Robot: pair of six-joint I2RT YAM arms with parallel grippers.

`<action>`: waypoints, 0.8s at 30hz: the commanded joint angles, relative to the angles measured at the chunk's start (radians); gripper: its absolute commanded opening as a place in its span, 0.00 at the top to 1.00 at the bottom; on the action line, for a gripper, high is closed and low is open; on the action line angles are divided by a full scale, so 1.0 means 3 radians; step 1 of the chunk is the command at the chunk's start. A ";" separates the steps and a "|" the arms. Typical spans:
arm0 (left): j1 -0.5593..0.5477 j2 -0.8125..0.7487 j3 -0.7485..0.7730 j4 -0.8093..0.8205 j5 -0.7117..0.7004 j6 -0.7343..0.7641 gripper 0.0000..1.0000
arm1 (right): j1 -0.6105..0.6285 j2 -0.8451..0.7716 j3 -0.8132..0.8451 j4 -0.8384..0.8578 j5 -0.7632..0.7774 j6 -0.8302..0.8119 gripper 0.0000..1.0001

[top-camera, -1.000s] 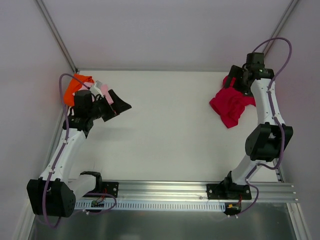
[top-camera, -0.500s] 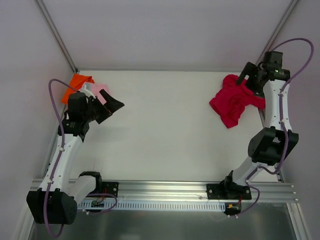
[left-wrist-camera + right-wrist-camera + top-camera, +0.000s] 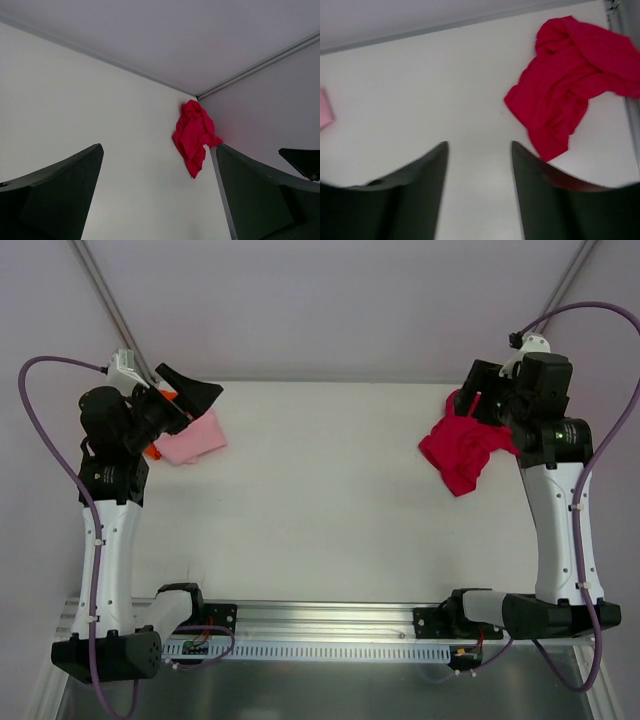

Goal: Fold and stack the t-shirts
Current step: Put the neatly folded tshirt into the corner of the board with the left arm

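Note:
The crimson t-shirt [image 3: 460, 452] lies crumpled at the back right of the table; it also shows in the right wrist view [image 3: 570, 85] and far off in the left wrist view [image 3: 192, 135]. The pink t-shirt [image 3: 191, 439] lies at the back left, its edge just visible in the right wrist view [image 3: 324, 113]. Only slivers of the orange t-shirt [image 3: 151, 451] peek out behind the left arm. My left gripper [image 3: 205, 390] [image 3: 159, 150] hangs raised above the pink t-shirt, wide open and empty. My right gripper [image 3: 476, 390] [image 3: 479, 145] is raised over the crimson t-shirt's back edge, jaws partly apart with nothing between them.
White table [image 3: 320, 500] enclosed by grey walls, with metal corner posts [image 3: 115, 320] at the back left and back right. A rail [image 3: 330, 625] with the arm bases runs along the near edge. Purple cables loop off both arms.
Both arms have lifted and drawn back toward the outer edges. The left gripper moved up off the pink t-shirt, uncovering it. The right gripper's jaws have narrowed.

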 commanded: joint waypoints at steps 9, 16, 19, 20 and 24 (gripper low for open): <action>0.0047 0.0047 -0.0037 0.0020 0.0015 -0.0236 0.57 | -0.0017 -0.0200 -0.0322 0.0095 0.0258 -0.0099 0.09; 0.0047 0.0001 -0.0149 0.0071 0.0076 -0.0236 0.36 | -0.0012 -0.0257 -0.0332 0.0065 0.0258 -0.0068 0.97; 0.0052 -0.0035 -0.0160 0.0036 0.0025 -0.0246 0.95 | -0.0012 -0.0277 -0.0363 0.0070 0.0176 -0.0078 0.29; 0.0047 -0.0035 -0.0155 0.0041 0.0041 -0.0241 0.74 | -0.0012 -0.0292 -0.0383 0.0085 0.0166 -0.0083 0.24; 0.0047 -0.0040 -0.0175 0.0081 0.0087 -0.0271 0.76 | -0.0007 -0.0328 -0.0404 0.0111 0.0186 -0.0058 0.99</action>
